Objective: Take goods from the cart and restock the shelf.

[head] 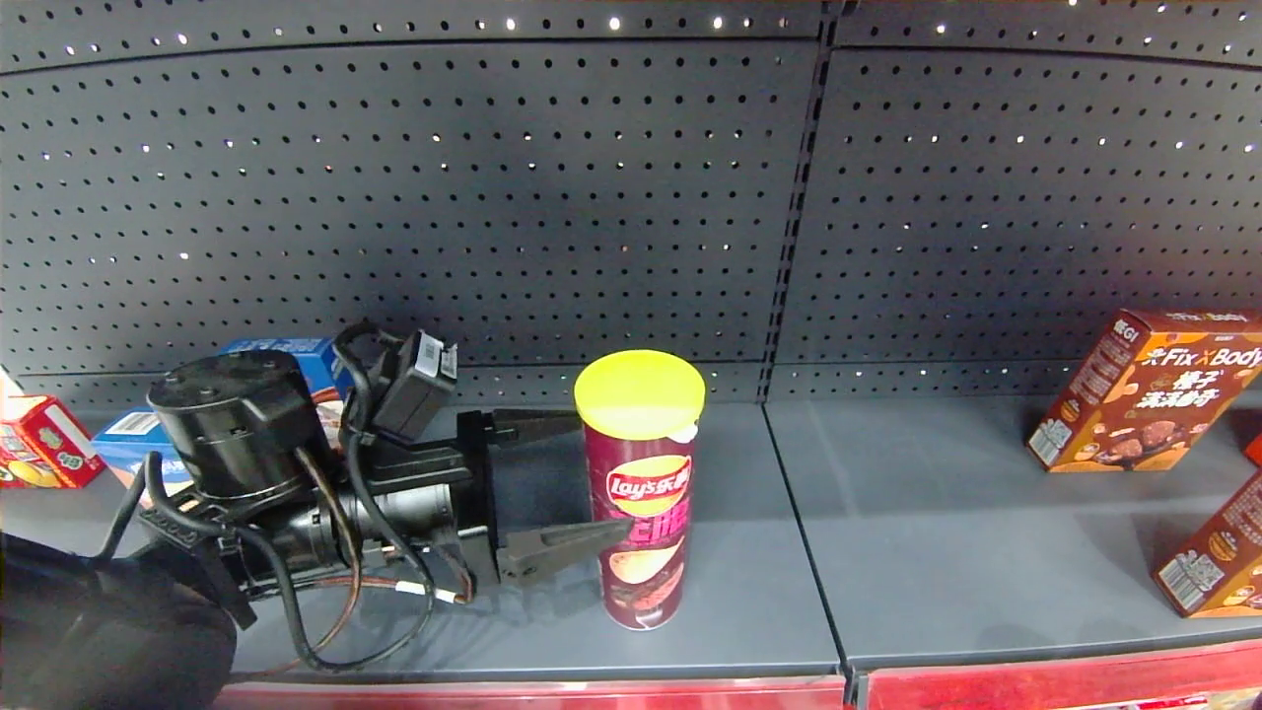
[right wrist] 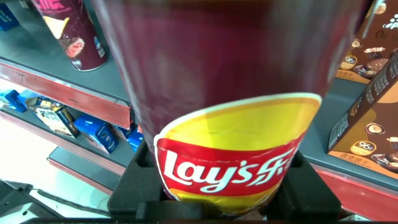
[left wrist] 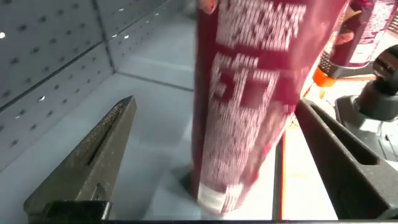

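Observation:
A maroon chips can (head: 641,493) with a yellow lid stands upright on the grey shelf (head: 887,532), near its front edge. My left gripper (head: 601,478) is held level above the shelf and is open, one finger behind the can and one in front. In the left wrist view the can (left wrist: 249,106) stands between the fingers (left wrist: 93,155), with a gap on the back-panel side. My right gripper (right wrist: 224,199) is shut on a second chips can (right wrist: 230,124), held in front of the shelf, with the standing can (right wrist: 71,31) farther off.
Brown snack boxes (head: 1149,390) stand at the shelf's right end and blue and red boxes (head: 286,360) at its left, behind my left arm. A pegboard wall (head: 592,197) backs the shelf. Blue packs (right wrist: 93,127) fill a lower shelf. Another can shows beyond my left gripper.

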### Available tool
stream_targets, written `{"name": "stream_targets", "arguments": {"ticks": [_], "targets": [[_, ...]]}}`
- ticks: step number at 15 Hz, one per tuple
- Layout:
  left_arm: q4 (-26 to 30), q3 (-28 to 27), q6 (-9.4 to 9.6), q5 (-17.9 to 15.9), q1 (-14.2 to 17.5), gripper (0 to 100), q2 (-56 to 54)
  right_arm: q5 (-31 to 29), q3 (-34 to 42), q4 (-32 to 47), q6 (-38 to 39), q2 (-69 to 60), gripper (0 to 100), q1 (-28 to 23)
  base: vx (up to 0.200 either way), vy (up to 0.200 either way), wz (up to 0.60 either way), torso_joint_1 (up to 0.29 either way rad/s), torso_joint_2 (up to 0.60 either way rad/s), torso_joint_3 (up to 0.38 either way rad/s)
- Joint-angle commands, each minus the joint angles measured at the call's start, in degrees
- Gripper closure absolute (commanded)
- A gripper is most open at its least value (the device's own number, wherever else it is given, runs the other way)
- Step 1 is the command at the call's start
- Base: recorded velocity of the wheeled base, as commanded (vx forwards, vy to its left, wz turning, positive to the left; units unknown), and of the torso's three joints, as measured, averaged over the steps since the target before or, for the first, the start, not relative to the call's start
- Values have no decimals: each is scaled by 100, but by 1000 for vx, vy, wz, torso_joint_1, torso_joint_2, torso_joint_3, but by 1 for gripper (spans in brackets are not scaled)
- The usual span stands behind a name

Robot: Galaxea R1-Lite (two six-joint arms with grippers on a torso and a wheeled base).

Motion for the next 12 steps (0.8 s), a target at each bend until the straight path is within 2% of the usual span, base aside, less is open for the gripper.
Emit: {"name": "stream_targets", "arguments": {"ticks": [1, 10, 11, 12], "targets": [[-22, 314, -3, 0, 74, 0, -333, 2, 14, -4, -3, -4, 100, 5, 0, 0, 0, 0, 0, 0], [-13, 947, -65, 18, 92, 0, -1238, 2, 32, -4, 5, -4, 100, -13, 0, 0, 0, 0, 0, 0], [-13, 1061, -73, 53, 136, 0, -1387, 2, 32, -4, 5, -4, 100, -22, 0, 0, 0, 0, 0, 0], [5, 1237, -73, 97, 356, 0, -1607, 2, 40, -4, 5, -4, 100, -30, 0, 0, 0, 0, 0, 0]]}}
